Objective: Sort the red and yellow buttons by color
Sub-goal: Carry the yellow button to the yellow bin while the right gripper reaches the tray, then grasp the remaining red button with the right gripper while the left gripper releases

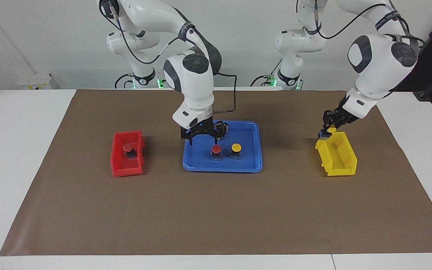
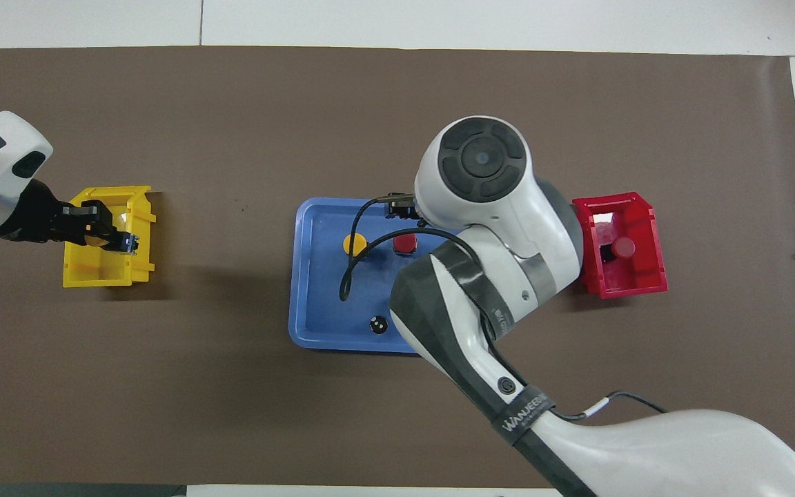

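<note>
Buttons half sorted: one red button (image 1: pixel 128 147) down in the red bin (image 1: pixel 117 168), one yellow button (image 1: pixel 330 130) pinched in the left gripper (image 1: pixel 326 132) over the rim of the yellow bin (image 1: pixel 345 165), nothing yet visible inside that bin. Second red button (image 1: pixel 216 149) and second yellow button (image 1: pixel 236 147) side by side on the blue tray (image 1: pixel 221 167), both waiting. Right gripper (image 1: pixel 203 137), fingers spread, over the tray just beside the red cap; two dark cylinders partly hidden under the arm.
</note>
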{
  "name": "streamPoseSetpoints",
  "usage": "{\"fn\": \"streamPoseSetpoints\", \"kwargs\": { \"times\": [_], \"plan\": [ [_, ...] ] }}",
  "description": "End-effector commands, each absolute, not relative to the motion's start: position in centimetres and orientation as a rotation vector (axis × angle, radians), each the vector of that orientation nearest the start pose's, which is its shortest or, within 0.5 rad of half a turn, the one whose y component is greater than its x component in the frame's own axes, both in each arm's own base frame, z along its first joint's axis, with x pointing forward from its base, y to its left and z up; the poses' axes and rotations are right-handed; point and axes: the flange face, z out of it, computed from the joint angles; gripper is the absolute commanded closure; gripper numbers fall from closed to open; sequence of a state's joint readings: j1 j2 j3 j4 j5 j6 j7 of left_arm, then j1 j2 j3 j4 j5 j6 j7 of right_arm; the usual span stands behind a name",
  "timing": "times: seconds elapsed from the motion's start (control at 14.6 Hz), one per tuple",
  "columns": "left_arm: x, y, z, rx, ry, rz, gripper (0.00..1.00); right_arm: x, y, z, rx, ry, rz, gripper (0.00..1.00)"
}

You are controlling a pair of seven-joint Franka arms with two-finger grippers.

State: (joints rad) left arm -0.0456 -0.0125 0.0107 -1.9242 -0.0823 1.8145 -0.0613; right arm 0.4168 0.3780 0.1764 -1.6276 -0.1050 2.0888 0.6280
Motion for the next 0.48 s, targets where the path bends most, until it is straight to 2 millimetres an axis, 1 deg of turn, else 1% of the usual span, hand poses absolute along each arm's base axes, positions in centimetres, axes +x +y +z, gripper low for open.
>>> {"fn": "streamPoseSetpoints", "kwargs": {
  "times": [0.0,0.07,0.14,0.21,0.27,0.34,0.41],
  "plan": [
    [53.0,-1.2,47.7,-3.209,-0.079,0.109,0.99,56.8,38.3,38.4,-3.111,0.022,-0.178,0.11],
    [53.0,-1.1,47.1,-3.203,-0.077,0.084,0.99,56.6,38.6,37.8,-3.116,0.016,-0.170,0.13],
    [53.1,-1.0,46.7,-3.176,-0.058,0.063,0.99,56.3,38.5,37.1,-3.127,0.013,-0.152,0.14],
    [53.2,-0.7,46.2,-3.163,-0.054,0.049,0.99,56.1,38.3,36.5,-3.135,0.009,-0.144,0.18],
    [53.2,-0.3,45.6,-3.159,-0.065,0.047,0.99,55.6,38.3,35.9,-3.135,-0.003,-0.143,0.20],
    [53.2,0.8,45.0,-3.159,-0.097,0.037,0.99,55.1,38.2,35.3,-3.133,-0.008,-0.145,0.22],
    [53.1,1.1,44.3,-3.159,-0.107,0.020,0.99,54.9,38.1,35.0,-3.135,-0.012,-0.141,0.23]
  ]
}}
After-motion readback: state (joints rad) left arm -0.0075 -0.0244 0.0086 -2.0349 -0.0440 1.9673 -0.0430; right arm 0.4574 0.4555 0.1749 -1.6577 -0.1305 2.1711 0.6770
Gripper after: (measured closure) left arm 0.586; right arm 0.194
